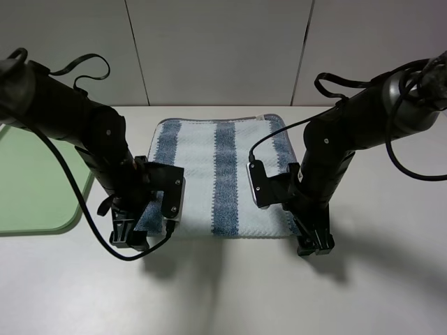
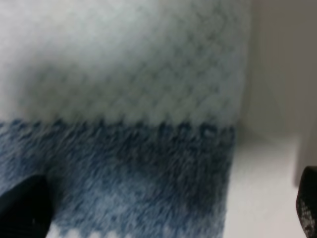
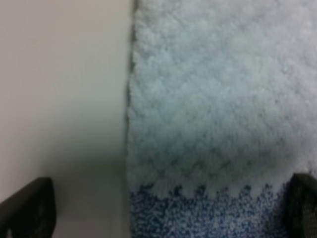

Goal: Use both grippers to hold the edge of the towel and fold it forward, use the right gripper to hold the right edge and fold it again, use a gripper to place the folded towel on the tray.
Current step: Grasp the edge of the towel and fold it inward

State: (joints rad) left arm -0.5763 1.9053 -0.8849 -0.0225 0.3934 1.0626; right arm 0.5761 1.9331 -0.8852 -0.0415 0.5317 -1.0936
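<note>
The striped towel (image 1: 216, 174) lies flat on the white table, its stripes running away from me. Its near edge (image 1: 223, 235) faces the front. My left gripper (image 1: 130, 236) is down at the towel's near-left corner. The left wrist view shows it open (image 2: 163, 218), its fingertips (image 2: 22, 208) wide apart astride the towel's near edge, over blurred blue and pale terry (image 2: 124, 74). My right gripper (image 1: 314, 244) is down at the near-right corner. It is open too (image 3: 163, 213), its fingertips (image 3: 27, 208) spanning the near edge (image 3: 130, 74). The pale-green tray (image 1: 35, 181) lies at the left.
The tray sits close beside the left arm's elbow. Bare white table (image 1: 223, 293) stretches in front of the towel and to the right. A grey panelled wall (image 1: 223, 49) stands behind the table. Black cables loop off both arms.
</note>
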